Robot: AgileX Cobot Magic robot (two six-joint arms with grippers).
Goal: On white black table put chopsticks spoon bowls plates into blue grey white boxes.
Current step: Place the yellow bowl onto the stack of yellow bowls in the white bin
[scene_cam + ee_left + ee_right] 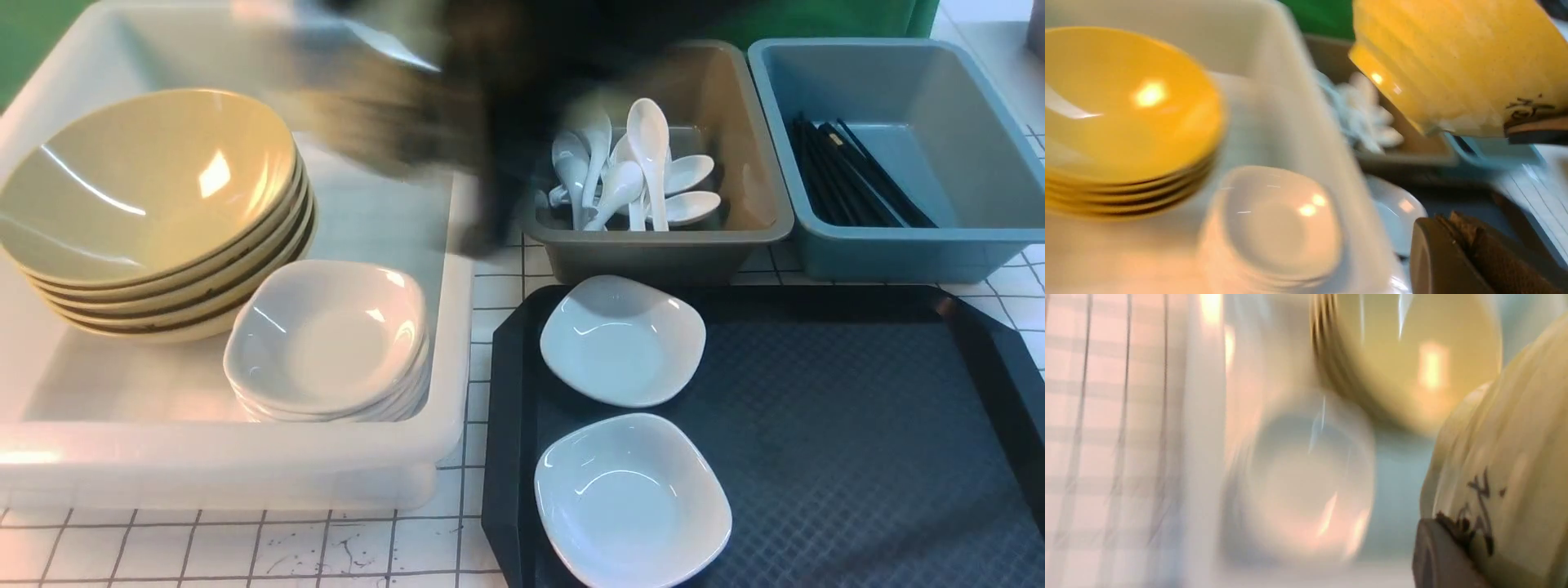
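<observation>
Only the wrist views show the bowl's (1515, 477) scribble.

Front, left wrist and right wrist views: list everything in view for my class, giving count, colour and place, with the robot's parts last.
White tub: one, left
Bowls: at least four, mustard, stacked in tub
Raised bowl: one, mustard, in right gripper
Plates: white; two on tray, stack in tub, uncountable
Tray: one, black, front right
Grey box: one, behind tray
Spoons: several, white, in grey box
Blue box: one, right of grey box
Chopsticks: several, black, in blue box
Table: one, white, black-lined, underneath
Backdrop: green, behind
Right gripper: one, dark, closed on raised bowl
Left gripper: one, dark, shut
</observation>
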